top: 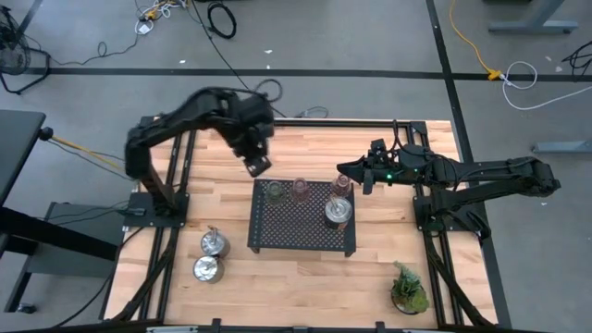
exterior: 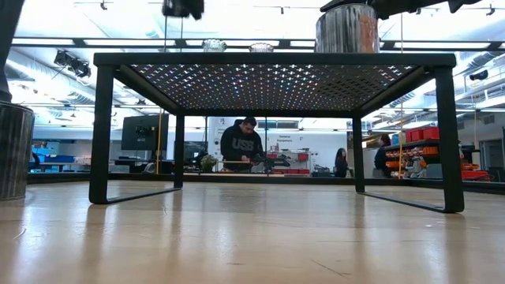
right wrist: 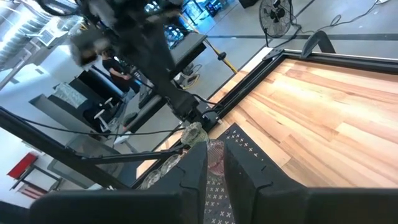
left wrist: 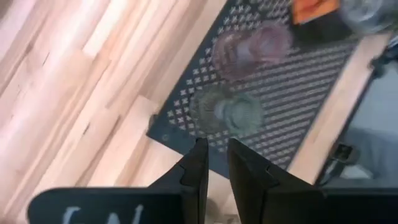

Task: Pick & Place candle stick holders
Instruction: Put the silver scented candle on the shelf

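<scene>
Your left hand [top: 258,166] hovers just off the black tray's [top: 301,242] far-left corner, fingers nearly pressed together and holding nothing. Your right hand [top: 344,170] – shut, empty – waits by the far-right corner. Three glass cups [top: 299,190] line the tray's far edge (one silver holder [top: 338,211] in front of them); two silver holders [top: 212,255] stand on the tabletop [top: 305,287], left.

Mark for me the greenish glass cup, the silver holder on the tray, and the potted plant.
greenish glass cup [top: 276,190]: high view, its round top, on the tray's far left corner.
silver holder on the tray [top: 338,211]: high view, centre of its shiny top.
potted plant [top: 408,289]: high view, middle of its green leaves.
</scene>
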